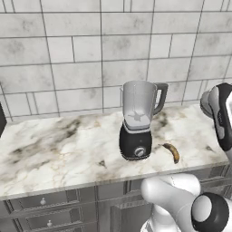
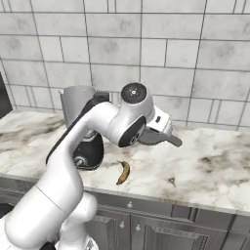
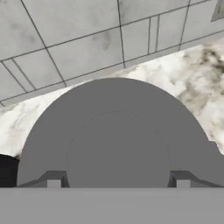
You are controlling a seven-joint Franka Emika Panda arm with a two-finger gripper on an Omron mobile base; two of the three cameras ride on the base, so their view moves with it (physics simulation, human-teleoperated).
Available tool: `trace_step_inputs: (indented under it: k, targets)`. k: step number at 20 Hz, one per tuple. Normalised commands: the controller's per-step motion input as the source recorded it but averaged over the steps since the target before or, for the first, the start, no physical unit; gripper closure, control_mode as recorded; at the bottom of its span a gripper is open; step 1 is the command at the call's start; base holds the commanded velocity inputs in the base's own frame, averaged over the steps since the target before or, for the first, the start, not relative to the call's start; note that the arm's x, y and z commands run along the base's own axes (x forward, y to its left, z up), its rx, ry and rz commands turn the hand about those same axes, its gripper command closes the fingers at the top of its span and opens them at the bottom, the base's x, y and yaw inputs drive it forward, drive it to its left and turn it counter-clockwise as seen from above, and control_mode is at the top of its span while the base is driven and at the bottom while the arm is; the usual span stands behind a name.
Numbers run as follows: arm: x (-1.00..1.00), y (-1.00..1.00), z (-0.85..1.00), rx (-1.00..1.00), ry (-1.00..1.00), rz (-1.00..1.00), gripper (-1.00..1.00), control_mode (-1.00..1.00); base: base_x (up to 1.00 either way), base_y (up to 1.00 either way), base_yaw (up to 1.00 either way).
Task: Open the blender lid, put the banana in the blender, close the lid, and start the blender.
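Observation:
The blender point(image 1: 137, 122) stands mid-counter, its clear grey jar open at the top and its black base with the silver knob facing front; the arm partly hides the blender point(image 2: 78, 105) in the right base view. My gripper point(image 2: 155, 133) hangs to the right of the jar, shut on the blender lid point(image 2: 163, 138), a dark grey disc with an edge tab. In the hand view my gripper point(image 3: 118, 181) grips the raised centre of the lid point(image 3: 118, 131). The banana point(image 1: 172, 152) lies on the counter right of the blender base, near the front edge; the banana point(image 2: 123, 172) sits below the lid.
The marble counter point(image 1: 54, 149) runs left to right against a grey tiled wall point(image 1: 68, 54). Drawers with small knobs point(image 1: 43, 201) sit under its front edge. A dark object point(image 1: 1, 118) stands at the far left.

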Motion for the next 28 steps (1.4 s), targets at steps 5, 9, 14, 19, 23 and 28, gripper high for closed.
trace_step_inputs:
  k: [5,9,14,19,23,28]
  targets:
    - [0.10,-0.81,-1.00,0.09,0.06,-0.06,1.00,-1.00,0.00,0.00,0.00]
    - [0.39,-0.70,-0.93,0.04,0.14,-0.03,1.00,-1.00,0.00,0.00,0.00]
    - [0.38,-0.38,-0.85,0.00,0.15,0.00,1.00,-1.00,0.00,0.00,0.00]
    - [0.16,0.00,-0.39,0.00,0.13,0.00,1.00,-1.00,0.00,0.00,0.00]
    - [0.03,0.11,-0.11,0.00,0.02,0.06,1.00,-1.00,0.00,0.00,0.00]
    - [0.30,0.14,-0.23,0.00,0.05,0.09,1.00,-1.00,0.00,0.00,0.00]
